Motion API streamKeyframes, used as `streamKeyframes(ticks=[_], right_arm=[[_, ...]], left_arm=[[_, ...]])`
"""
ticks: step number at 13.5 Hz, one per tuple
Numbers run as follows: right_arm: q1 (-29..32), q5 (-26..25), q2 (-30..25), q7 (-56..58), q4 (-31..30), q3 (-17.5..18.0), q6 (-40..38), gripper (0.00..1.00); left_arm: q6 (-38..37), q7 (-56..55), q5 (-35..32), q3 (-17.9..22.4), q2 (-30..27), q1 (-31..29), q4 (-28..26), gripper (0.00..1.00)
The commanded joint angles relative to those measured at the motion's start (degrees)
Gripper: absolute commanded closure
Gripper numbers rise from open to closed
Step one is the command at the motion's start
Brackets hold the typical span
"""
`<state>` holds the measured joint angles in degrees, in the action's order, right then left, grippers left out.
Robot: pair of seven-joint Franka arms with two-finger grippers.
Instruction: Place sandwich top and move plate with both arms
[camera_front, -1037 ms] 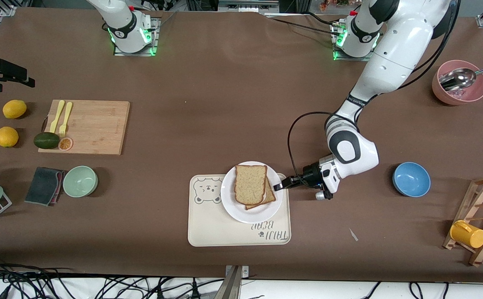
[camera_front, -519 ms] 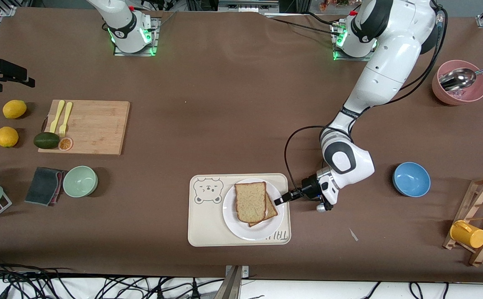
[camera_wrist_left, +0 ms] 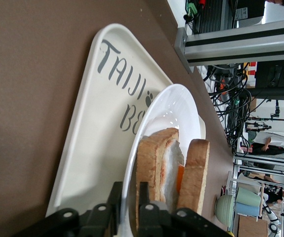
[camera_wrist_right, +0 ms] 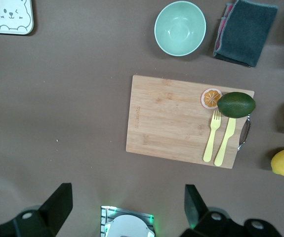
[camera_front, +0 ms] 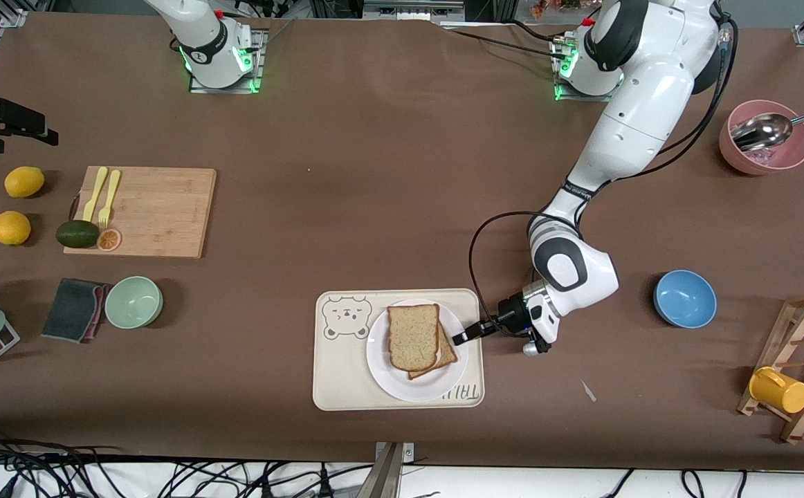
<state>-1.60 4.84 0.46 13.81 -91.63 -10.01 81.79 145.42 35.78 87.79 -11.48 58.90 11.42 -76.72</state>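
The white plate (camera_front: 407,389) sits on the cream bear tray (camera_front: 338,377). The sandwich top (camera_front: 412,335), a plain brown slice, lies on a second slice on the plate. My left gripper (camera_front: 459,339) is opening at the plate's rim at the side toward the left arm's end. In the left wrist view the jaws (camera_wrist_left: 128,197) are parting around the plate (camera_wrist_left: 176,106) edge, with the sandwich top (camera_wrist_left: 194,173) over egg and the lower slice, above the tray (camera_wrist_left: 95,128). My right gripper (camera_wrist_right: 127,207) is open and empty, up over its own base; it is at the left edge of the front view.
A blue bowl (camera_front: 684,297) stands beside the left arm. A green bowl (camera_front: 133,301), a grey cloth (camera_front: 73,308) and a wooden board (camera_front: 146,211) with forks and an avocado lie toward the right arm's end. A pink bowl (camera_front: 765,142) and a cup rack (camera_front: 796,377) are at the left arm's end.
My left gripper has carried the plate with the sandwich from the tray's farther edge toward the front camera, onto the tray, then slightly toward the right arm's end. The right arm has not moved.
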Motion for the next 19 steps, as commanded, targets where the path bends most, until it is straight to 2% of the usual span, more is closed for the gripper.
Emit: streamKeyframes(ticks=[1,4,6,8,10,11,12,14,15,17,19], right_arm=[[0.28,1.14,-0.63,0.25,-0.30,0.00,-0.40,0.00],[0.28,1.05,-0.72,0.25,-0.30,0.08,-0.40,0.00],[0.28,1.05,-0.81,0.34,-0.30,0.17,-0.40,0.00],[0.19,0.53,-0.81,-0.10,-0.21,0.35,-0.32,0.00],[-0.07,0.35,-0.72,-0.01,0.40,0.43,-0.23,0.00],[-0.07,0.35,-0.72,-0.01,0.49,0.52,-0.23,0.00],[-0.07,0.26,-0.72,-0.01,0.49,0.52,-0.23,0.00],[-0.16,0.26,-0.63,-0.19,0.84,0.70,-0.14,0.00],[-0.51,0.09,-0.63,-0.28,0.93,0.79,-0.14,0.00],[-1.39,-0.44,-0.63,-0.28,0.93,0.61,-0.05,0.00],[-1.30,-0.70,-0.63,-0.28,0.93,0.44,-0.14,0.00]], left_arm=[[-0.23,-2.12,-3.06,0.06,0.07,-0.77,1.84,0.65],[-1.28,-2.47,-3.93,0.06,-1.33,-1.48,0.61,0.62],[-1.98,-2.65,-5.08,0.06,-1.95,-2.45,0.26,0.50],[-2.51,-2.74,-5.17,0.32,-5.80,-3.06,-3.94,0.46],[-2.60,-2.74,-8.84,0.41,-8.00,-4.46,-6.32,0.45],[-2.60,-2.82,-10.08,0.41,-9.32,-4.73,-7.64,0.41],[-2.60,-3.26,-10.53,0.50,-11.25,-4.65,-9.57,0.34],[-2.60,-4.05,-13.94,0.67,-13.45,-5.78,-12.30,0.09],[-2.60,-4.23,-15.87,0.59,-14.60,-6.66,-13.79,0.01],[-3.39,-4.14,-17.46,0.67,-19.59,-8.50,-18.53,0.01],[-3.48,-4.23,-24.03,0.76,-23.12,-10.00,-21.62,0.01]])
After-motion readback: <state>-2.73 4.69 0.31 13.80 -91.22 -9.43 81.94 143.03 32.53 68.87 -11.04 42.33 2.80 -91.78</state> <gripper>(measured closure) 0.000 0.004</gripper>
